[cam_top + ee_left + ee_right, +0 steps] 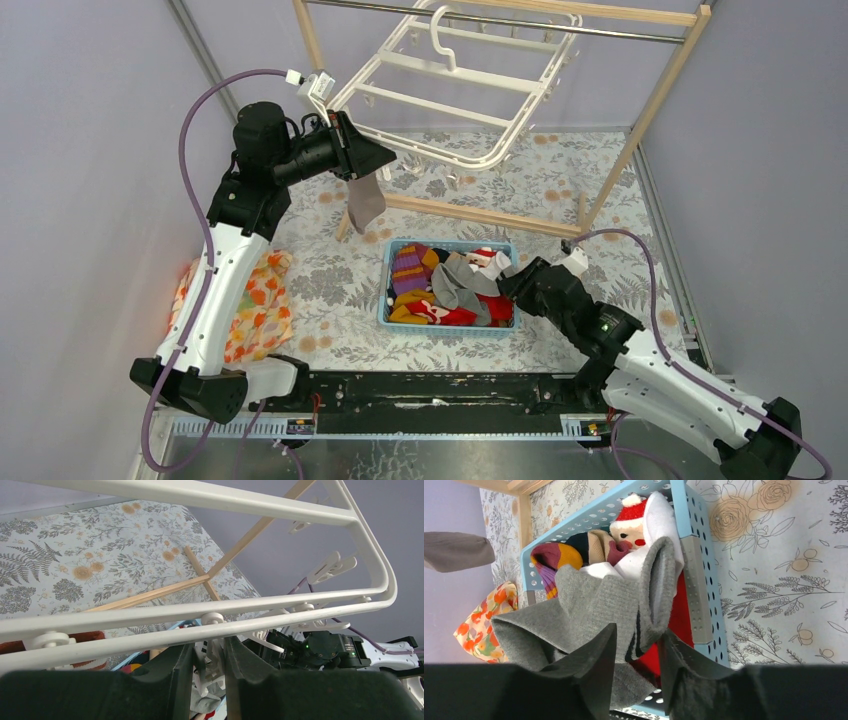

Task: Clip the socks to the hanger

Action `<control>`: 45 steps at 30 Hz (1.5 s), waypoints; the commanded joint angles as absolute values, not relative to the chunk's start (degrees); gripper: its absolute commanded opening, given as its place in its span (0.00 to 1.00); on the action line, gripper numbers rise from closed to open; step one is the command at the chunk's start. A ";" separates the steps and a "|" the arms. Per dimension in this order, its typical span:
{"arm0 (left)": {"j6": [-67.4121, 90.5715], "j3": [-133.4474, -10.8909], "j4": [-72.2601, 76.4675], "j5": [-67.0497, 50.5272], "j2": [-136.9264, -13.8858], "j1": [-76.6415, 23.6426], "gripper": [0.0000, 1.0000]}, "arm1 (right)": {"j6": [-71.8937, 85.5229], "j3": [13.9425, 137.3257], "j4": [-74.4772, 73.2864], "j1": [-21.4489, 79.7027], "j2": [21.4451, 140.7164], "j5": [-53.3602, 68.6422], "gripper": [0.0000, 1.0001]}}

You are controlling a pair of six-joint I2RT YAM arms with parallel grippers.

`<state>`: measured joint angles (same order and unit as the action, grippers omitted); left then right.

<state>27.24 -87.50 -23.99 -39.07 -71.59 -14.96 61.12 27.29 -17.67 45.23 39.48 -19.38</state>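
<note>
The hanger (455, 75) hung tilted from the rack (480, 213) at 12 o'clock on the table. The left gripper (375, 160) was raised at the hanger's 8 o'clock corner, its fingers (170, 680) clamped on a white clip (212, 652) under the frame's edge. One grey sock (365, 200) dangled straight down just below it. The other socks (465, 285) lay heaped among coloured clothes in the blue basket (450, 243) at mid-table. The right gripper (505, 285) reached in at the basket's 3 o'clock side, its jaws parted and straddling a fold of grey sock without pinching it. A flowered cloth (255, 300) lay at 8 o'clock.
</note>
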 commanded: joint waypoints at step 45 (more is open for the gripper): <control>28.67 -89.70 -23.81 -43.33 -72.83 -14.39 0.03 | 24.84 42.53 13.31 44.80 36.11 -0.56 0.00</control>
